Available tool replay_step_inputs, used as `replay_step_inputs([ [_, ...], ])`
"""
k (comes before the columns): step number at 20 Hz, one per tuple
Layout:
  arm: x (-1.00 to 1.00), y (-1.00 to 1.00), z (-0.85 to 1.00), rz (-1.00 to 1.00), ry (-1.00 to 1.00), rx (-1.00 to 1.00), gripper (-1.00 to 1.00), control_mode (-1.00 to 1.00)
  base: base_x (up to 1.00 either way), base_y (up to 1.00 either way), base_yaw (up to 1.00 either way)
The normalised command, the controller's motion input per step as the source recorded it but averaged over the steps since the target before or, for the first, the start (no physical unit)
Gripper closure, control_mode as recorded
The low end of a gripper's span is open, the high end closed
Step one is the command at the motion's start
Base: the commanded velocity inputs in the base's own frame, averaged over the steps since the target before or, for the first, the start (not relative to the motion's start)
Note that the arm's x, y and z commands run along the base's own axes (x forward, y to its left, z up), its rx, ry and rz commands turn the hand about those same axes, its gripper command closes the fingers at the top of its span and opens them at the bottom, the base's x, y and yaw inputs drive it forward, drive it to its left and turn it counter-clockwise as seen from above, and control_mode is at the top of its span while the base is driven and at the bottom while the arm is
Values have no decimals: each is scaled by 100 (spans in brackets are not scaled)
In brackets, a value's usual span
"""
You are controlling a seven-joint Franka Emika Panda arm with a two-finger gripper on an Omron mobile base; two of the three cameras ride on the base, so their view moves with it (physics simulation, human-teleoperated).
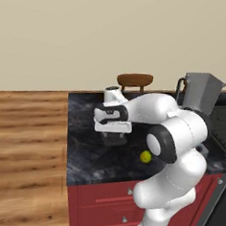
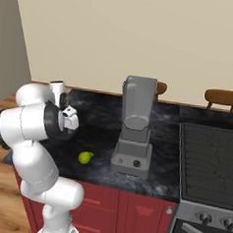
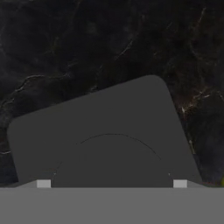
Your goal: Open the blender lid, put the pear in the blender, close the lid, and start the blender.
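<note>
Lid step done: blender lid (image 3: pixel 100 131) off at frame centre under gripper (image 1: pixel 114 138), grip unclear; pear (image 2: pixel 85 157) lower left, blender (image 2: pixel 135 129) open centre; loading, closing, starting remained.

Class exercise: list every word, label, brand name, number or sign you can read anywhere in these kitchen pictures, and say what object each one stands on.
There is no readable text in any view.
The blender has two small round buttons on its base front, with no marking I can make out.
The stove knobs are plain as far as can be seen.
The blender lid is a plain dark surface with only a faint circle outline.
</note>
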Motion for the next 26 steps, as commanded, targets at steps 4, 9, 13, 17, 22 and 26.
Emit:
replay_step_inputs([
  [4, 0, 2, -54, 0, 0, 0, 100, -100, 0, 0, 0],
  [9, 0, 0, -59, 0, 0, 0, 100, -100, 0, 0, 0],
  [13, 0, 0, -67, 0, 0, 0, 100, -100, 0, 0, 0],
  [17, 0, 0, -49, 0, 0, 0, -100, -100, 0, 0, 0],
  [22, -22, -1, 0, 0, 0, 0, -100, -100, 0, 0, 0],
  [26, -27, -8, 30, 0, -1, 0, -100, -100, 0, 0, 0],
])
